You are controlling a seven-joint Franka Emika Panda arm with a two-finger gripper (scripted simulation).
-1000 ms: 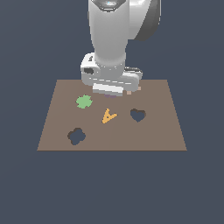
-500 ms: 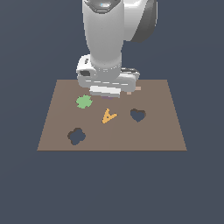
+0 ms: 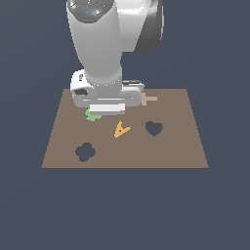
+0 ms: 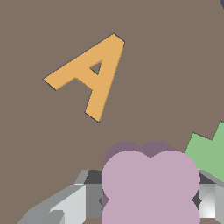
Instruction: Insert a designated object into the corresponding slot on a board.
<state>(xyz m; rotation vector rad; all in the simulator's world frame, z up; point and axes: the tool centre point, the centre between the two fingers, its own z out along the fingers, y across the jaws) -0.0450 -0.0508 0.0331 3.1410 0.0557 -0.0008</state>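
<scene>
In the wrist view the lilac, round-lobed designated object [image 4: 151,181] sits between my gripper's [image 4: 148,203] grey fingers [image 4: 72,203], raised off the board with its shadow beneath it. The gripper is shut on it. In the exterior view my gripper [image 3: 108,112] hangs over the back left of the brown board [image 3: 171,151], and the hand hides the lilac piece. The clover-shaped slot [image 3: 85,152] lies near the board's front left corner, well in front of the gripper and with just its edge showing in the wrist view's top right corner.
A green jagged piece [image 3: 92,116] [image 4: 210,151] lies right beside the gripper, partly covered by the hand. An orange A-shaped piece [image 3: 120,130] [image 4: 89,74] rests mid-board. A heart-shaped hole [image 3: 154,128] is toward the exterior view's right. A pale tan stub [image 3: 149,99] shows behind the hand.
The arm has shifted toward the exterior view's left and toward the front of the board, and the hand now covers part of the green piece.
</scene>
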